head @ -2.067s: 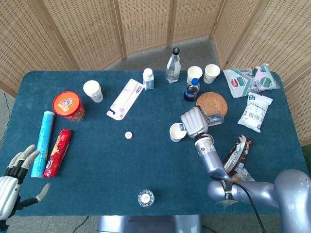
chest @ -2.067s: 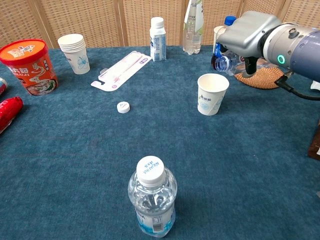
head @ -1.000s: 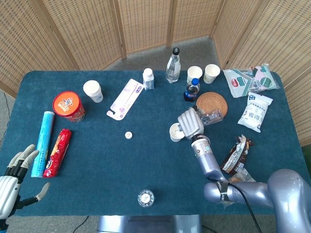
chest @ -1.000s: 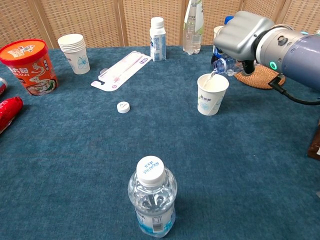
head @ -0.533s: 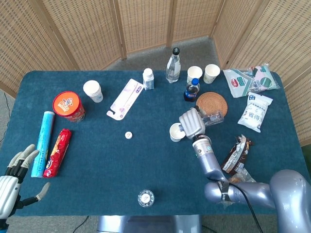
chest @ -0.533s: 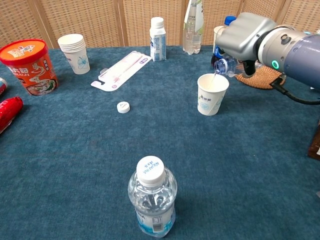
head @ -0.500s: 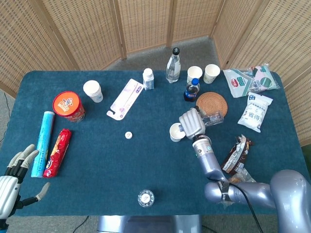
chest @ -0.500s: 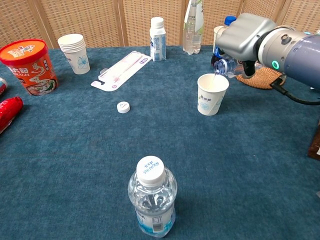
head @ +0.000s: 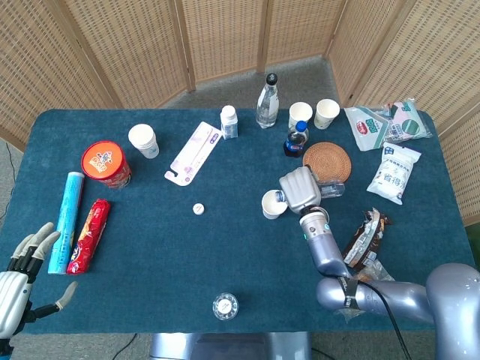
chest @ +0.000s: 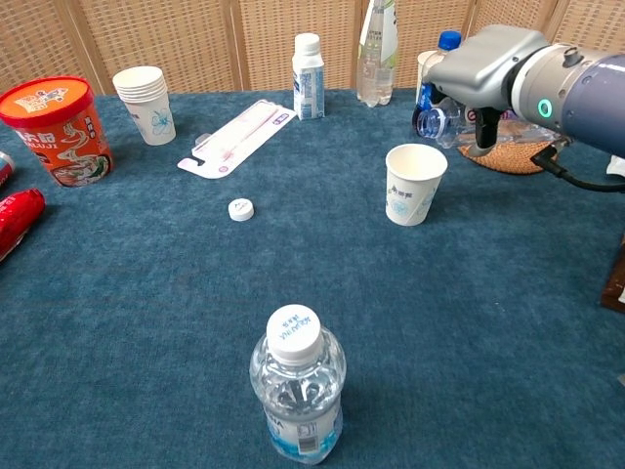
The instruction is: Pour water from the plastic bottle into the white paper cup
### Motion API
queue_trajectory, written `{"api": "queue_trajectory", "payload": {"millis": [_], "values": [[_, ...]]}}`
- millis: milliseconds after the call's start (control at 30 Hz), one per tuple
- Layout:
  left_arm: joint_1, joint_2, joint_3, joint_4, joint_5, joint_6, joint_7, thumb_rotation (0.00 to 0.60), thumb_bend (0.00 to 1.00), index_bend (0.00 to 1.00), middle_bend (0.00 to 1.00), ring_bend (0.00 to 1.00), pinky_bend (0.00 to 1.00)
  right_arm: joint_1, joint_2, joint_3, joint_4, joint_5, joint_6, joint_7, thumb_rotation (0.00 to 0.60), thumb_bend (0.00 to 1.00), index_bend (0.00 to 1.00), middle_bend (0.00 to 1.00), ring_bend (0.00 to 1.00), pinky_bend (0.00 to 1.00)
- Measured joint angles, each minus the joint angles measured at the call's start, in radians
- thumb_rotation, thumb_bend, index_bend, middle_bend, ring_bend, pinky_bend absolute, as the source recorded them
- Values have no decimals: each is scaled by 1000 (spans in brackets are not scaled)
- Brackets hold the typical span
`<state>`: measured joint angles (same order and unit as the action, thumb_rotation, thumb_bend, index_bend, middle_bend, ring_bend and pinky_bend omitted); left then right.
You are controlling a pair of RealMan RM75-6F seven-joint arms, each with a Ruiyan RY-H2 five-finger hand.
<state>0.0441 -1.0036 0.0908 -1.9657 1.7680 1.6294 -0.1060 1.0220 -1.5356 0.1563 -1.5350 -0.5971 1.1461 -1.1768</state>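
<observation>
Stream has stopped; we are seeing right hand (chest: 485, 61) gripping bottle (chest: 437, 119) level, above-right of cup (chest: 414, 183). Left hand (head: 21, 281) idling open.

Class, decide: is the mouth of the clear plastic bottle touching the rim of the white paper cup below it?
Apart. The chest view shows blue tabletop between the clear plastic bottle and the white paper cup.

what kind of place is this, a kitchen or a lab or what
Probably a staged robot test area, not a kitchen: a table under blue cloth, woven screens standing around it, and snacks, cups and bottles spread out as props. A robot hand holds a bottle near a cup.
</observation>
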Motion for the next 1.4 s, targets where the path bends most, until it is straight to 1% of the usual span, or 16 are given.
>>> {"api": "queue_trajectory", "payload": {"millis": [367,567,833,1100,1400], "values": [[-5,5,-5,-13,-1,-6,8,445,390,51,22,0,0,-27,42,47,-13,39,-11,124,600,318,604,677,583,544],[-6,5,-4,-19,1,-8,14,444,390,51,21,0,0,-56,70,82,-37,49,-14,234,600,319,604,677,583,544],[-4,9,-1,-34,12,-6,31,444,390,51,21,0,0,-105,90,133,-64,48,-13,412,600,319,604,676,583,542],[-1,14,2,-48,15,-6,45,446,389,50,21,0,0,-157,81,173,-59,1,-1,594,600,317,602,672,578,538],[0,19,4,-66,19,-12,63,444,389,51,21,0,0,-226,43,197,-21,-87,7,812,600,314,604,670,573,531]]}}
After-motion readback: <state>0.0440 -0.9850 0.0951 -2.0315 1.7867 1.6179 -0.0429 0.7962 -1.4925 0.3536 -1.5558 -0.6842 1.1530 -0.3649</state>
